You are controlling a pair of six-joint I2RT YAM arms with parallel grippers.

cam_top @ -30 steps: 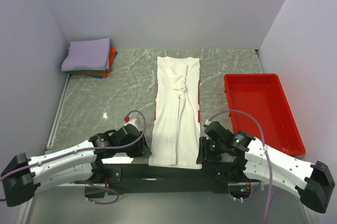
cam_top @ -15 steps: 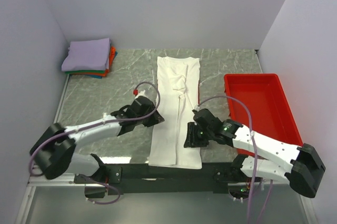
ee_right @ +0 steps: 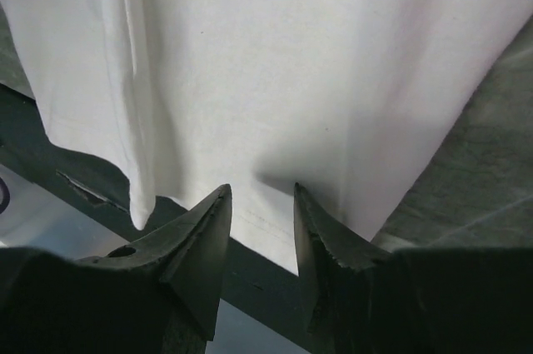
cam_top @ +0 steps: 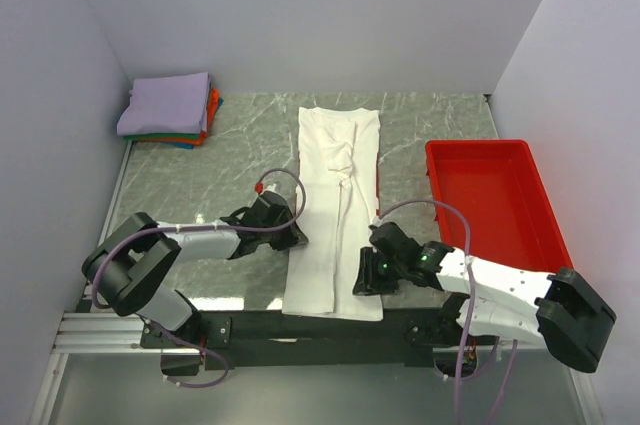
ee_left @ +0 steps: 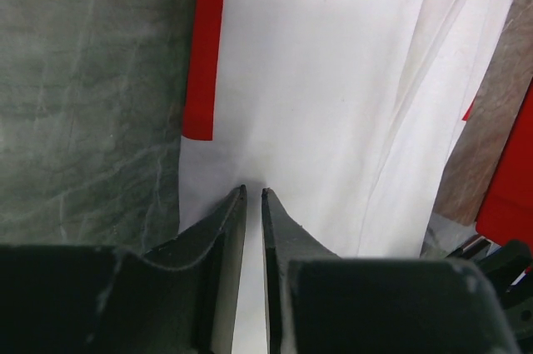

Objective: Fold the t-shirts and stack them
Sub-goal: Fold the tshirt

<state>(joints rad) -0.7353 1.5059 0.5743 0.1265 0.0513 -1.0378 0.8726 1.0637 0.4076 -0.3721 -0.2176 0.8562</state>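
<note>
Shirt: white shirt point(cam_top: 338, 215) lay in the middle of the table point(cam_top: 200, 185), already folded into a long strip from 12 o'clock to 6 o'clock. Near end hung a little over the table edge.
Why so: looked ready to be folded in half, near end up toward 12 o'clock.
Left gripper point(cam_top: 297, 235): sat low at the shirt's 9 o'clock edge. Jaws were narrow, almost together, tips pressed on the cloth. Could not tell if any cloth was caught yet.
Right gripper point(cam_top: 362, 275): sat at the shirt's 5 o'clock corner, near the hem. Jaws stood partly open, one on each side of the edge, holding nothing.
Why both low: probably placed to pinch the two sides at once, so the strip would lift evenly.
Cloth: soft, thin, smooth, with a bumpy bunch near 12 o'clock.
Red print point(ee_left: 204, 46): a flat red band peeked out along the 9 o'clock edge.
Stack point(cam_top: 168, 110): folded shirts piled at 10 o'clock, purple on top, neat and square. Likely where the white one should end up.
Tray point(cam_top: 495, 210): red, hard, shiny plastic with raised walls, at 3 o'clock, apart from the shirt.
Table top: hard grey stone look with pale veins.
</note>
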